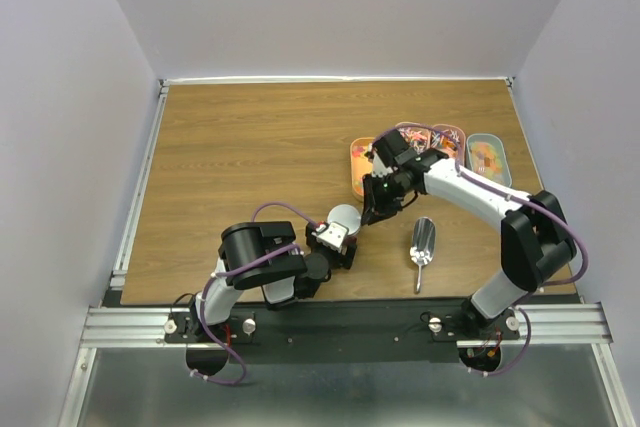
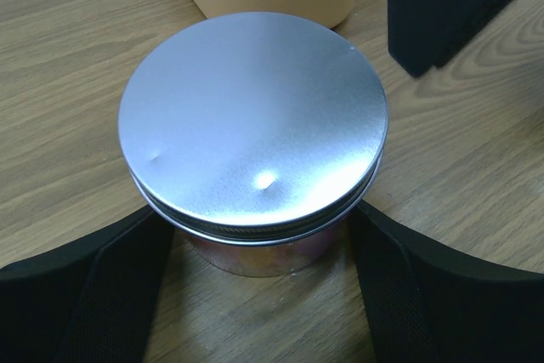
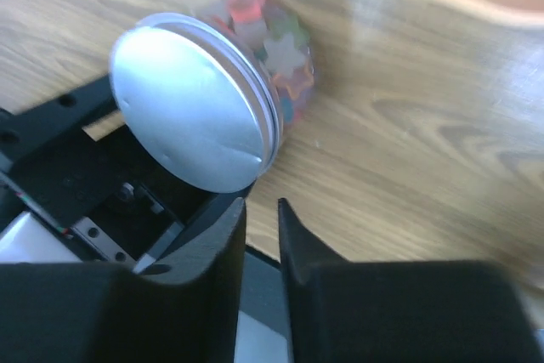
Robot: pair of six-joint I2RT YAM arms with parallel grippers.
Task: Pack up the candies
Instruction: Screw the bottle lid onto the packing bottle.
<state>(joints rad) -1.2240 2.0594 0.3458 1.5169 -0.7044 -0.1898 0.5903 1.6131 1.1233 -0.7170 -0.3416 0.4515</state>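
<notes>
Candies [image 3: 276, 53] show through the clear wall of the jar [image 2: 255, 254], and it's capped with a dented metal lid [image 2: 252, 116]. The jar stands close to the counter's [image 1: 250, 167] near edge, about midway along. More candies lie in the oblong trays [image 1: 489, 177] over by the right edge. The left pincer [image 2: 259, 227] grips the jar, one finger against each side. The right pincer [image 3: 261, 210] hangs just beside the jar on the tray side, closed to a thin slit. A metal scoop [image 1: 423, 243] lies near the near edge, right of the jar.
</notes>
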